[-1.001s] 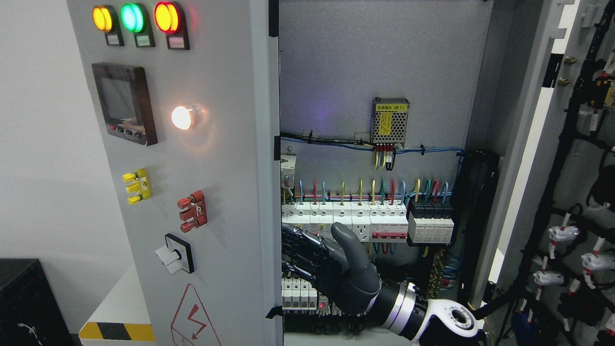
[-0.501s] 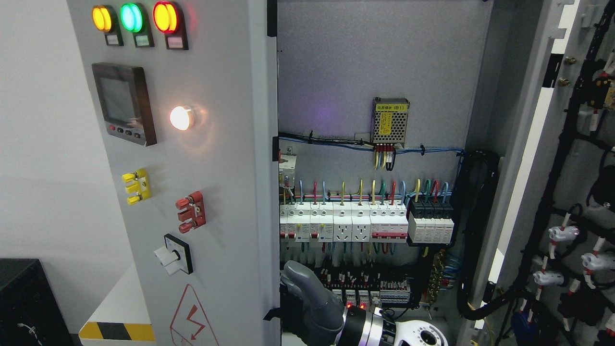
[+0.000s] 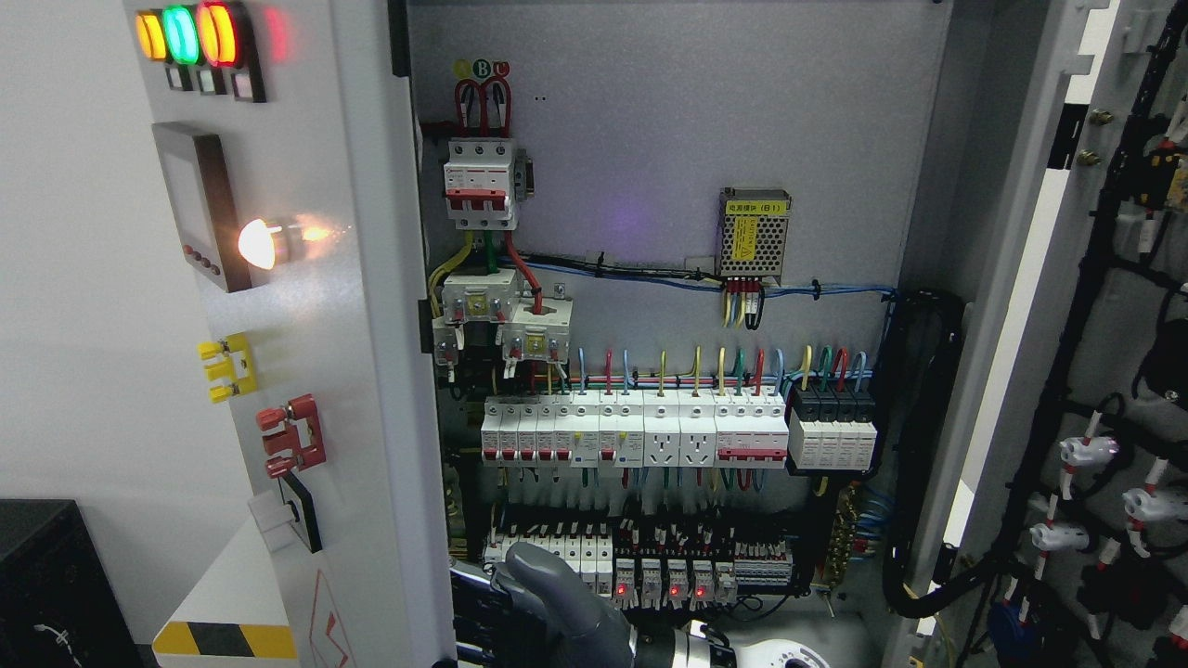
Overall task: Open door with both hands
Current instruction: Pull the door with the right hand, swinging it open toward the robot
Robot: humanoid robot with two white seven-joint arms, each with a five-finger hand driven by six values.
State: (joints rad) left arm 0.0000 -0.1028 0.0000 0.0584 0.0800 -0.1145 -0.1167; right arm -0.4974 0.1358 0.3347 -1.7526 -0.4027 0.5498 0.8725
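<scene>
- Left door (image 3: 306, 371): you had it swung well outward at 9 o'clock, seen nearly edge-on, with its pilot lamps (image 3: 186, 37), dark display panel (image 3: 200, 209), lit white lamp (image 3: 260, 241), yellow (image 3: 227, 366) and red (image 3: 292, 436) switch guards and rotary switch (image 3: 292, 506) all on the outer face.
- Right door (image 3: 1039, 278): it stood fully open at 3 o'clock, its inner side carrying black wiring looms (image 3: 1086, 325).
- Right hand (image 3: 548, 608): it sat at 6 o'clock, low in the opening, just beside the left door's free edge and in front of the bottom row of breakers (image 3: 640, 575). Thumb raised; you could not tell whether the fingers were clenched or slack, nor whether they touched the door.
- Left hand: not in view.
- Risk, judged: the hand sat close to live gear, with red indicators lit. Any drift toward 12 o'clock could have knocked a breaker lever or snagged the wires.
- Risk, judged: a push low on the door edge could have slipped off, letting the door swing back.
- Risk, judged: overdriving the door could have strained the hinges.
</scene>
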